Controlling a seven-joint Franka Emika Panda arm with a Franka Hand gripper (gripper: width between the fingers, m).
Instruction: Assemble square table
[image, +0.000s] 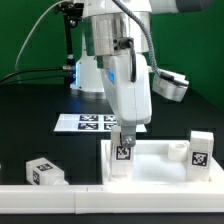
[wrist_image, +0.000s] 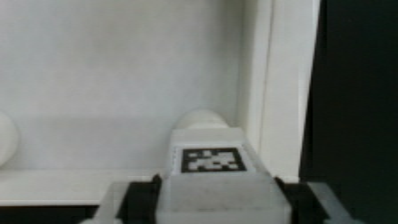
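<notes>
The white square tabletop slab (image: 160, 165) lies on the black table at the exterior view's right. My gripper (image: 125, 135) is shut on a white tagged leg (image: 122, 155) and holds it upright at the slab's near-left corner. In the wrist view the same leg (wrist_image: 214, 150) shows between my fingers (wrist_image: 171, 195) over the slab (wrist_image: 107, 90). A second tagged leg (image: 202, 150) stands upright at the slab's right side. A third tagged leg (image: 46, 171) lies loose on the table at the exterior view's left.
The marker board (image: 90, 122) lies flat behind the slab. A long white rail (image: 60, 195) runs along the front edge. A white robot base (image: 90, 75) and a green backdrop stand behind.
</notes>
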